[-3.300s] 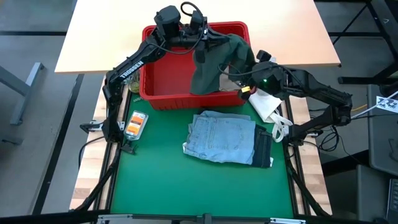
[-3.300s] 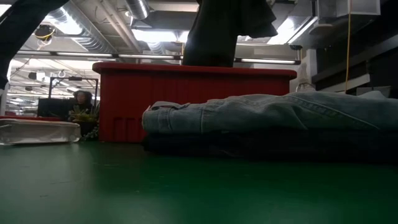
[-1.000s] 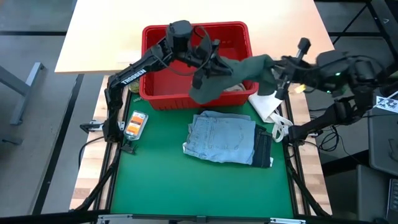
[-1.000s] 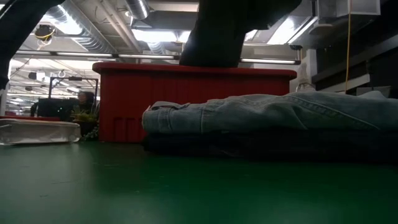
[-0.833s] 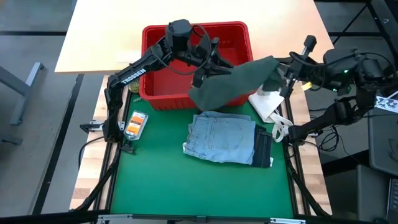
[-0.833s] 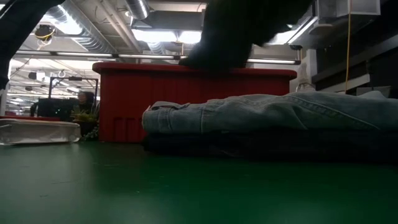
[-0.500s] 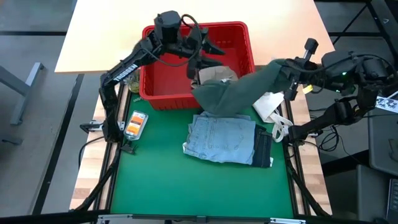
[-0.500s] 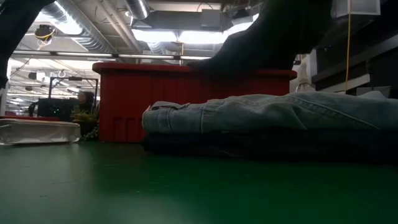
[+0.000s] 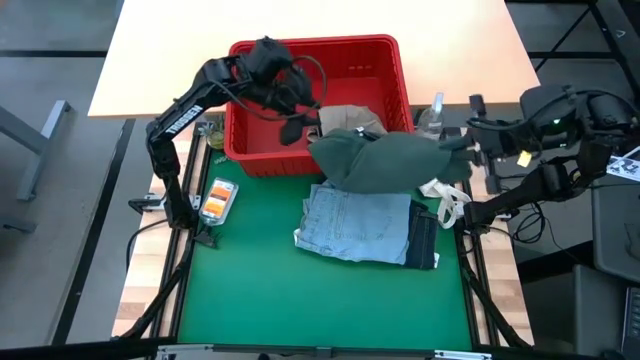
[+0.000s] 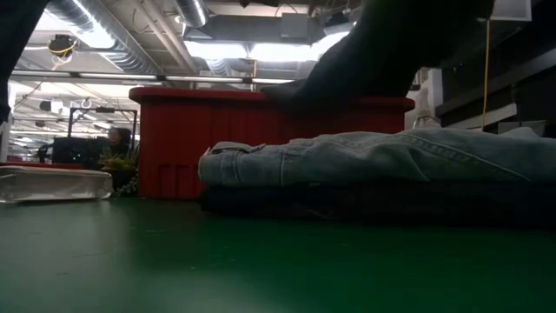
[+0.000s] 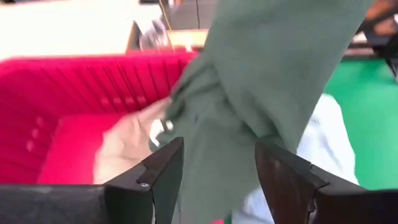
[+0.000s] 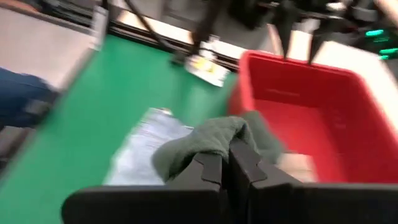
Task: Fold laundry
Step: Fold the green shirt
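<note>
One dark olive green garment (image 9: 390, 160) hangs from the right gripper (image 9: 470, 143), stretched over the front rim of the red plastic basket (image 9: 250, 150).
The right gripper's fingers are pressed together on the garment's edge, beside the basket's right side. The left gripper (image 9: 295, 115) hovers over the basket with fingers spread apart and nothing between them. One beige khaki piece (image 9: 345, 118) lies inside the basket. Two folded items sit stacked on the green mat (image 9: 260, 290): one light blue denim piece (image 9: 355, 222) atop one pair of dark navy jeans (image 9: 424, 243).
</note>
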{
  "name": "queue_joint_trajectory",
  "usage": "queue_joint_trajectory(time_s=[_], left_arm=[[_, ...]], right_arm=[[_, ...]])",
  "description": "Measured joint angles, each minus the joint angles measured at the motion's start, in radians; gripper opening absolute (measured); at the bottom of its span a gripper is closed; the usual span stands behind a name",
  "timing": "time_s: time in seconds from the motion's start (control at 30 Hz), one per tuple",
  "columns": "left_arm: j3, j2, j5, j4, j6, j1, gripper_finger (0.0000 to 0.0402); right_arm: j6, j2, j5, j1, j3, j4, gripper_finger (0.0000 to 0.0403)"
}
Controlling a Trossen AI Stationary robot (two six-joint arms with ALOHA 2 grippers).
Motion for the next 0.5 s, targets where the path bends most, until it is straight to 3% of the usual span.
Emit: queue_joint_trajectory(time_s=[0.13,0.23,0.5], left_arm=[[0.0,0.001,-0.014,-0.071,-0.009,-0.018,0.0187],[-0.001,0.003,-0.017,-0.094,-0.012,-0.037,0.0184],[-0.001,0.003,-0.016,-0.111,-0.012,-0.099,0.0169]], right_arm=[[0.096,0.017,-0.122,0.0,-0.009,-0.001,0.0002],[0.163,0.035,-0.153,0.022,-0.024,-0.019,0.0002],[0.281,0.092,-0.072,0.278,-0.135,-0.019,0.0002]])
